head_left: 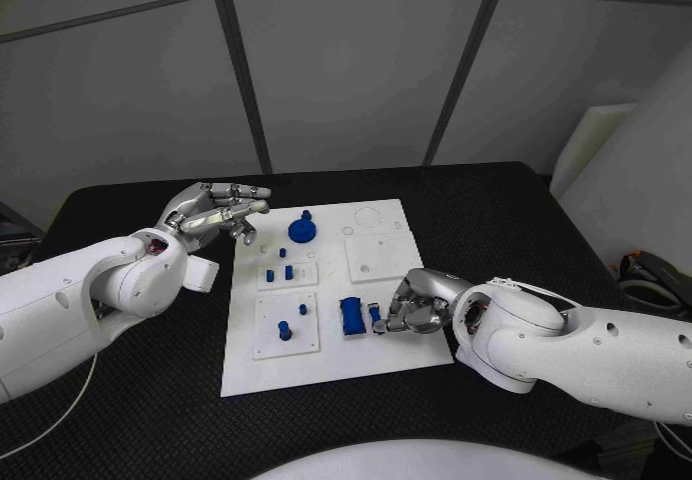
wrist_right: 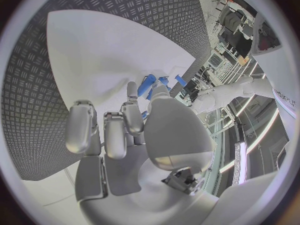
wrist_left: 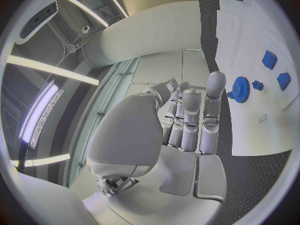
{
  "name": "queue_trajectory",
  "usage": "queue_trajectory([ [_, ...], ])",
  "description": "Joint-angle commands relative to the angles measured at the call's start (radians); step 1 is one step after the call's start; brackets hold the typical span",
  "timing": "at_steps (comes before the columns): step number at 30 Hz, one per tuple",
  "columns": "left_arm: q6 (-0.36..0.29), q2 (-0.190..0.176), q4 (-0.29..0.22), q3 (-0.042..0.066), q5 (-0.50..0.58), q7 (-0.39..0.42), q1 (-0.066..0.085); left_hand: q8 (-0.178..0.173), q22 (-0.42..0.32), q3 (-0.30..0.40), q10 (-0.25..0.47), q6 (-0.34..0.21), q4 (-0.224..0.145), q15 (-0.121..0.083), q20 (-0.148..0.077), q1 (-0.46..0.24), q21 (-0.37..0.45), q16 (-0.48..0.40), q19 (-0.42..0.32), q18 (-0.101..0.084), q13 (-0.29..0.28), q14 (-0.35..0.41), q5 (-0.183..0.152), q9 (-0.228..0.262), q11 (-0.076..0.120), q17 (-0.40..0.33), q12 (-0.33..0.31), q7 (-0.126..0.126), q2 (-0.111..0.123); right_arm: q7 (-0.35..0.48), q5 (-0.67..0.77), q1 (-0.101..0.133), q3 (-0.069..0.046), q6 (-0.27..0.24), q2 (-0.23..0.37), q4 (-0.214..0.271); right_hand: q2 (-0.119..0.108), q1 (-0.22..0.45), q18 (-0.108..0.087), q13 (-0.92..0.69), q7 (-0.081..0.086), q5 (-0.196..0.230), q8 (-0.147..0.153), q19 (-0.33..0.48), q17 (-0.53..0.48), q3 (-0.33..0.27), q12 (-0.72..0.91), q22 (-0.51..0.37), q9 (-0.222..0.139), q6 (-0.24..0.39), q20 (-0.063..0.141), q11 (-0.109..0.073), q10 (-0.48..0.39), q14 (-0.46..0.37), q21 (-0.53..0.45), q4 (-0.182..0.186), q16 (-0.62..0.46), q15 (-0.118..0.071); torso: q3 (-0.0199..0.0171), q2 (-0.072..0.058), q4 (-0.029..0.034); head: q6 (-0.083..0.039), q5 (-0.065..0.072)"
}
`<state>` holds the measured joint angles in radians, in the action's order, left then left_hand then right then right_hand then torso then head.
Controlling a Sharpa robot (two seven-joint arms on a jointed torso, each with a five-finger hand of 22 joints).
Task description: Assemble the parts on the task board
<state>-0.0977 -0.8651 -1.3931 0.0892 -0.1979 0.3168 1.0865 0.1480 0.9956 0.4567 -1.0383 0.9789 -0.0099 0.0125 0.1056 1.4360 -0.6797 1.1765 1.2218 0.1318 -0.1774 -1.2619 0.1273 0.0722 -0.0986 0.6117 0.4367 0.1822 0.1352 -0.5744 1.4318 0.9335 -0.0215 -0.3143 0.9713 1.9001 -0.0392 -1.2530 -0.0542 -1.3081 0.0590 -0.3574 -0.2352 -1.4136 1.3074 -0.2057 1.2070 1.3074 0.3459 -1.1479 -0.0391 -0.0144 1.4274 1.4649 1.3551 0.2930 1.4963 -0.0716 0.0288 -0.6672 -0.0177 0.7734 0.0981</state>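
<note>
The white task board (head_left: 378, 352) lies in the middle of the black table. A blue gear (head_left: 302, 231) stands near its far left, with small blue pegs (head_left: 281, 271) just below it. My left hand (head_left: 216, 214) hovers beside the board's far left corner with its fingers apart and nothing in it; the left wrist view shows the gear (wrist_left: 239, 89) beyond that hand (wrist_left: 187, 122). My right hand (head_left: 414, 304) hovers over the board's near right part and pinches a small blue part (head_left: 376, 316), next to a blue block (head_left: 351, 316). In the right wrist view that hand (wrist_right: 128, 127) has blue pieces (wrist_right: 148, 85) at its fingertips.
Raised white sub-plates (head_left: 286, 324) on the board carry more small blue parts (head_left: 284, 331). A round recess (head_left: 368, 217) and a blank square plate (head_left: 381, 257) take up the board's far right. Black table (head_left: 490, 215) surrounds the board. Grey wall panels stand behind.
</note>
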Motion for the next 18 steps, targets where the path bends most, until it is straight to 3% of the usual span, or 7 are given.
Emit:
queue_trajectory([
  [1,0.012,0.0,-0.001,0.001,0.003,-0.002,0.002,-0.001,-0.001,0.001,0.007,-0.006,-0.004,0.003,0.005,-0.007,0.004,0.004,-0.003,0.04,-0.001,0.007,0.0,-0.001,0.0,-0.001,0.005,-0.002,-0.003,0.02,0.02,0.001,0.0,0.029,0.006,0.002,0.0,0.011,-0.005,-0.01,-0.002,0.005,-0.005,-0.001,0.146,-0.007,0.006,0.078,0.002,0.006,0.0,-0.001,0.002,0.081,-0.004,0.0,0.0,-0.004,0.0003,0.0,0.0007,0.001,0.001],
  [11,0.011,0.001,0.0,0.001,0.003,-0.002,0.002,-0.001,-0.001,0.001,0.007,-0.006,-0.004,0.003,0.005,-0.007,0.004,0.004,-0.003,0.04,-0.001,0.007,0.0,-0.001,0.0,-0.001,0.005,-0.002,-0.003,0.029,0.016,0.001,0.0,0.027,0.004,-0.015,0.002,0.019,-0.005,-0.01,-0.002,0.008,-0.006,-0.003,0.149,-0.009,0.007,0.08,0.003,0.006,0.0,-0.001,0.003,0.082,-0.003,0.0,0.001,-0.004,0.0001,-0.001,0.0006,0.003,0.0],
  [18,0.012,0.001,0.0,0.001,0.003,-0.003,0.002,0.0,-0.002,0.001,0.008,-0.007,-0.005,0.003,0.005,-0.006,0.005,0.005,-0.003,0.041,-0.001,0.007,0.0,-0.001,-0.001,-0.001,0.007,-0.001,-0.003,0.035,0.007,0.001,0.0,0.014,-0.003,-0.022,0.017,0.033,-0.004,-0.013,-0.004,0.009,-0.009,-0.005,0.151,-0.011,0.011,0.083,0.007,0.003,0.0,-0.003,0.005,0.083,0.0,0.0,0.003,-0.005,0.0002,-0.001,0.0006,0.003,-0.001],
])
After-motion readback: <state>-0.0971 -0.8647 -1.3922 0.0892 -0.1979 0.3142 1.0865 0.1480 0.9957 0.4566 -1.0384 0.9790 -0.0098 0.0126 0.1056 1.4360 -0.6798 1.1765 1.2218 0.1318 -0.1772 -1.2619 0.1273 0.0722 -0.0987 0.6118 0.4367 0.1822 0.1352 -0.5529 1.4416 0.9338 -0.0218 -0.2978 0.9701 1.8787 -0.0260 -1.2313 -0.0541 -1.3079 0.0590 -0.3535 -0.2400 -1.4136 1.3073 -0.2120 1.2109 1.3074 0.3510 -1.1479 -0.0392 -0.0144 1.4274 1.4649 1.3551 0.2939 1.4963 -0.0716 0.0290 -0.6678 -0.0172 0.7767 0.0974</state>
